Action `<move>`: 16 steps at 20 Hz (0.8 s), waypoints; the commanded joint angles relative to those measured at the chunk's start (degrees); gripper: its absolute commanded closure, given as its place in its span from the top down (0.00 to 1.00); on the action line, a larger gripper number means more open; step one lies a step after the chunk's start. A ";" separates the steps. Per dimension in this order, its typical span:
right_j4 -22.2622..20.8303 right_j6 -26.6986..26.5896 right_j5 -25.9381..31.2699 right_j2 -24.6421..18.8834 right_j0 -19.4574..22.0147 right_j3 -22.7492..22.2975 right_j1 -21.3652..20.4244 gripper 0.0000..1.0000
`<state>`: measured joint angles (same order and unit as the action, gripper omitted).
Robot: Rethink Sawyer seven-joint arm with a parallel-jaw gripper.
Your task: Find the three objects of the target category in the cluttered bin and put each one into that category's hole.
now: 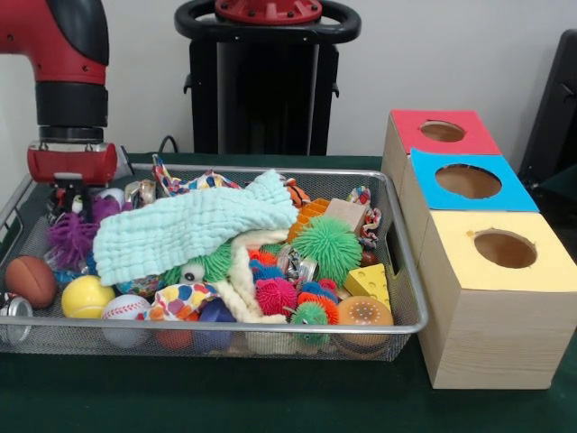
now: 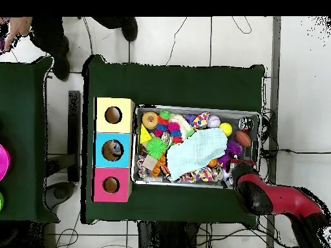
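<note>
Green table: gripper (image 1: pixel 70 200) hangs above purple spiky ball (image 1: pixel 70 239).

A wire bin (image 1: pixel 404 298) is set on the table (image 1: pixel 225 401), with three boxes (image 1: pixel 491 298) lined up near to far just right of it, each with a hole on top. A cloth (image 1: pixel 194 230) is spread over the toys in the bin's middle. Balls (image 1: pixel 86 296) are gathered at the near left corner. The arm (image 1: pixel 70 81) is lowered over the far left corner.

Lab: pedestal robot arm (image 1: pixel 68 81), floor cables (image 2: pixel 194 35)
</note>
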<state>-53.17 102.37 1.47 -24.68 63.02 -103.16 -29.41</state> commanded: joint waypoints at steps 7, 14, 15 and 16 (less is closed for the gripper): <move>7.08 14.30 -3.97 10.55 -17.82 -6.68 0.74 0.00; 17.64 17.38 -9.59 18.58 -27.76 -11.03 -1.19 0.00; 18.76 17.12 -9.74 18.98 -28.37 -11.53 -1.47 0.00; 20.34 17.03 -9.69 19.60 -29.37 -12.35 -2.32 0.00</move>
<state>-38.93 102.44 -6.97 -9.69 37.29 -107.72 -32.70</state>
